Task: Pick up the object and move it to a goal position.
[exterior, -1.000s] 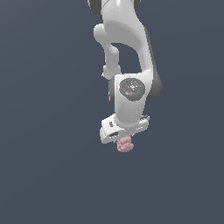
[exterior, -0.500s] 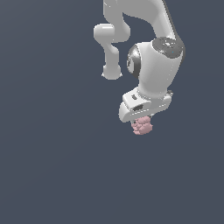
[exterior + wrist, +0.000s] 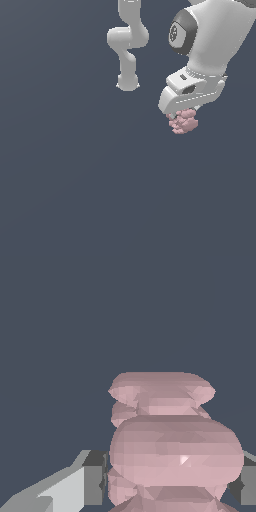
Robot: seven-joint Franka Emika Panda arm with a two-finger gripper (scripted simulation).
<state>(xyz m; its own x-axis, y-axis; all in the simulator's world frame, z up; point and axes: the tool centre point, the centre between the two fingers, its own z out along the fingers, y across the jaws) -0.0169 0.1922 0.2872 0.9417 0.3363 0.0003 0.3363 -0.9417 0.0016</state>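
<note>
Since the object (image 3: 183, 121), clamped in the tool (image 3: 179, 117) at the exterior view's upper right, looks small, stiff and knobbly, it is judged light, best held across a narrow waist.

We count one robot arm (image 3: 210, 40), white with a dark joint cap, and on it one gripper (image 3: 181, 116). We count one object (image 3: 183, 121), a pale-pink knobbly lump; the wrist view (image 3: 170, 446) shows the same single piece, built of several stacked blobs. Of the gripper's fingers (image 3: 92, 483) we can make out two in the wrist view, one on each side of the object. We see one plain dark-grey background and nothing else to tally.
</note>
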